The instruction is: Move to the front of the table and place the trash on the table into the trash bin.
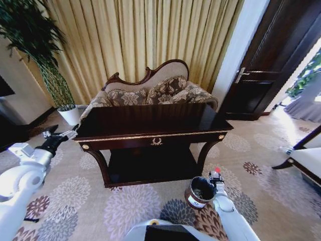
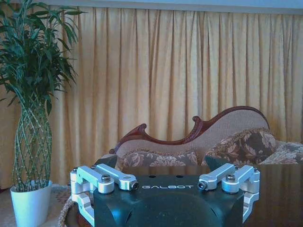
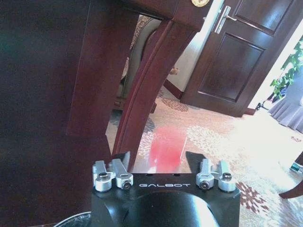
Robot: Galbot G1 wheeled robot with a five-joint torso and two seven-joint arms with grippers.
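Right gripper (image 1: 216,176) releases the bottle (image 3: 166,145), red cap up, just above the trash bin (image 1: 199,192).

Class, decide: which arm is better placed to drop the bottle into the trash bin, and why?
Right. The right claw is releasing the bottle beside the trash bin; the left claw hangs open, empty, by the table's far left corner.

Right gripper (image 3: 160,163) releases red-capped bottle (image 3: 166,146) beside table (image 3: 147,75) leg, above bin rim (image 3: 75,220)
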